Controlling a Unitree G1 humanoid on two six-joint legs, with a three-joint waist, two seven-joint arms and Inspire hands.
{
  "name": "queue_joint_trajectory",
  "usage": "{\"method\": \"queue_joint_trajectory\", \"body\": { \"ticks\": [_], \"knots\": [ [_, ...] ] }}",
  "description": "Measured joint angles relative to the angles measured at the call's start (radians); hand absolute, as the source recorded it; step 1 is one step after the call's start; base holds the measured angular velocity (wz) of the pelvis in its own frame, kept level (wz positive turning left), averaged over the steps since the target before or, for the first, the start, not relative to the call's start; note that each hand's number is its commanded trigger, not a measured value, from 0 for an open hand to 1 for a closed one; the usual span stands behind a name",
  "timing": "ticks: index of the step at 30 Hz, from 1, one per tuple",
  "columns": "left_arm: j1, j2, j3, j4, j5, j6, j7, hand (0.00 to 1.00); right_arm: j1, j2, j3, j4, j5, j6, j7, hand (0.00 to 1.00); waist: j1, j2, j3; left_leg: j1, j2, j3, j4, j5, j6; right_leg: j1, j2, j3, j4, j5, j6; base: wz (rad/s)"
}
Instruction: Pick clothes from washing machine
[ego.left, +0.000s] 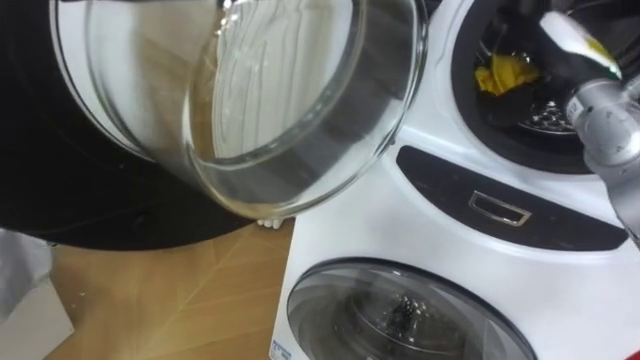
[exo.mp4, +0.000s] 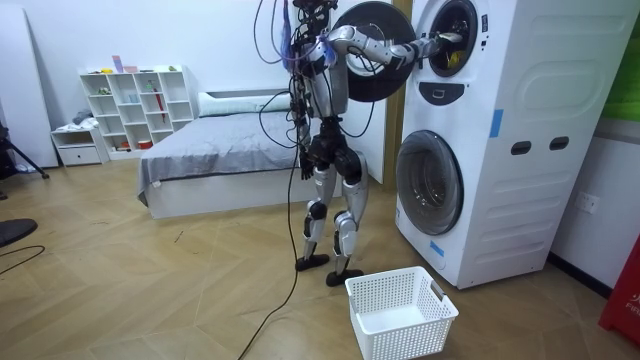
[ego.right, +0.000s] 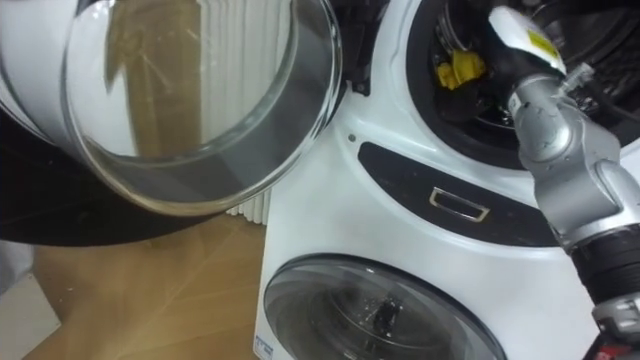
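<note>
A yellow cloth (ego.left: 505, 73) lies inside the drum (ego.left: 545, 118) of the upper washing machine, at its left side. My right arm comes up from the lower right and reaches into that drum. The back of my right hand (ego.left: 565, 35) sits just right of the yellow cloth, and its fingers are hidden deeper in the drum. The machine's round door (ego.left: 300, 100), with its clear glass bowl, hangs open to the left. In the room view I stand upright facing the stacked machines, right hand (exo.mp4: 440, 42) at the upper opening.
Below the upper drum are a dark control panel (ego.left: 500, 205) and the lower machine's shut round door (ego.left: 400, 315). A white laundry basket (exo.mp4: 400, 312) stands on the wood floor by my feet. A bed (exo.mp4: 220, 160) and a white shelf (exo.mp4: 135, 105) are behind me.
</note>
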Motion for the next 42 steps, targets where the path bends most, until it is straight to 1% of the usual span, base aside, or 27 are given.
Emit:
{"method": "queue_joint_trajectory", "body": {
  "ticks": [2,4,6,9,13,16,17,18,19,20,22,26,30,32,34,40,42],
  "knots": [
    [0.000,0.000,0.002,0.000,0.000,0.008,0.001,0.00,-0.007,0.000,-0.017,0.057,0.011,-0.006,0.003,0.00,0.001,0.000,-0.0001,0.000,0.000,-0.012,0.002,0.000,0.000,0.003,-0.005,-0.005,0.000,0.000,0.000,0.13],
    [-0.001,-0.001,0.003,0.000,-0.003,0.017,0.003,0.00,-0.013,0.000,-0.041,0.155,0.072,-0.006,0.003,0.00,0.008,-0.001,-0.0007,0.003,0.000,-0.019,0.005,0.000,0.000,0.011,-0.006,-0.008,-0.001,0.000,0.000,0.14],
    [0.000,-0.001,0.003,0.000,-0.008,0.029,0.003,0.00,-0.022,0.000,-0.053,0.197,0.111,-0.008,0.003,0.00,0.010,0.000,-0.0006,0.002,-0.001,-0.024,0.006,0.000,0.000,0.012,-0.009,-0.023,-0.001,0.000,0.000,0.09],
    [0.000,-0.001,0.003,-0.001,-0.007,0.036,0.003,0.00,-0.046,0.000,-0.056,0.272,0.135,-0.007,0.007,0.00,0.010,0.001,-0.0001,0.003,-0.003,-0.034,0.009,0.000,0.000,0.020,-0.010,-0.027,-0.001,0.000,0.000,0.11],
    [0.000,-0.001,0.003,-0.001,-0.008,0.043,0.003,0.00,-0.054,0.000,-0.064,0.317,0.155,-0.006,0.016,0.00,0.015,0.002,-0.0002,0.004,-0.005,-0.040,0.014,0.001,-0.001,0.025,-0.009,-0.029,-0.002,0.000,0.000,0.06],
    [0.000,-0.001,0.003,-0.001,-0.009,0.057,0.003,0.00,-0.054,0.006,-0.085,0.338,0.167,-0.004,0.034,0.00,0.016,0.002,-0.0003,0.003,-0.011,-0.039,0.016,0.002,-0.003,0.025,-0.010,-0.028,-0.002,0.000,0.000,0.00],
    [0.000,-0.001,0.003,-0.001,-0.010,0.058,0.002,0.00,-0.054,0.006,-0.086,0.339,0.167,-0.004,0.038,0.05,0.016,0.002,-0.0006,0.003,-0.011,-0.039,0.016,0.002,-0.003,0.025,-0.010,-0.028,-0.002,0.000,0.000,0.00],
    [0.000,-0.001,0.002,-0.001,-0.011,0.060,0.002,0.00,-0.054,0.006,-0.086,0.340,0.172,-0.002,0.043,0.64,0.016,0.003,-0.0015,0.003,-0.011,-0.039,0.016,0.002,-0.003,0.025,-0.010,-0.028,-0.002,0.000,0.000,0.00],
    [0.000,-0.001,0.002,-0.002,-0.019,0.064,0.002,0.00,-0.054,0.006,-0.087,0.340,0.176,0.000,0.049,0.83,0.015,0.005,-0.0030,0.003,-0.011,-0.038,0.016,0.002,-0.003,0.025,-0.010,-0.028,-0.002,0.000,0.000,0.00],
    [0.000,-0.001,0.002,-0.002,-0.019,0.065,0.002,0.00,-0.054,0.006,-0.087,0.340,0.178,0.002,0.051,1.00,0.015,0.006,-0.0041,0.003,-0.011,-0.038,0.016,0.002,-0.003,0.025,-0.010,-0.028,-0.002,0.000,0.000,0.00],
    [0.000,-0.001,0.002,-0.002,-0.019,0.068,0.002,0.00,-0.054,0.006,-0.087,0.340,0.181,0.006,0.053,1.00,0.015,0.007,-0.0062,0.003,-0.012,-0.038,0.016,0.002,-0.003,0.025,-0.009,-0.028,-0.002,0.000,0.000,0.00],
    [0.000,-0.003,0.001,-0.003,-0.022,0.068,0.002,0.00,-0.054,0.006,-0.092,0.342,0.198,0.007,0.058,1.00,0.014,0.007,-0.0067,0.004,-0.012,-0.037,0.016,0.002,-0.003,0.025,-0.009,-0.028,-0.002,0.000,0.000,0.00],
    [0.000,-0.005,0.000,-0.004,-0.039,0.069,0.002,0.00,-0.056,0.005,-0.133,0.366,0.200,0.018,0.036,1.00,0.013,0.008,-0.0064,0.004,-0.011,-0.036,0.015,0.002,-0.003,0.025,-0.009,-0.027,-0.002,0.000,0.000,0.00],
    [0.000,-0.005,0.000,-0.004,-0.041,0.069,0.002,0.00,-0.066,0.005,-0.135,0.377,0.196,0.019,0.015,1.00,0.013,0.009,-0.0053,0.004,-0.011,-0.036,0.014,0.002,-0.003,0.025,-0.009,-0.027,-0.004,0.000,0.000,0.00],
    [0.002,-0.005,0.000,-0.004,-0.057,0.072,0.002,0.00,-0.081,0.005,-0.143,0.388,0.198,0.020,-0.007,1.00,0.016,0.012,-0.0062,0.002,-0.009,-0.037,0.013,0.002,-0.003,0.026,-0.008,-0.028,-0.016,0.000,0.000,0.00],
    [-0.006,-0.007,0.001,-0.005,-0.062,0.073,0.002,0.00,-0.082,0.005,-0.149,0.388,0.198,0.008,-0.010,1.00,0.009,0.014,-0.0062,0.003,-0.002,-0.030,0.014,0.002,-0.003,0.026,-0.003,-0.025,-0.018,0.000,0.000,0.00],
    [-0.007,-0.007,0.001,-0.005,-0.062,0.073,0.001,0.00,-0.085,0.005,-0.161,0.386,0.197,0.006,-0.005,1.00,0.009,0.015,-0.0053,0.003,0.002,-0.016,0.014,0.002,-0.003,0.025,-0.001,-0.023,-0.018,0.000,0.000,-0.03]
  ]
}}
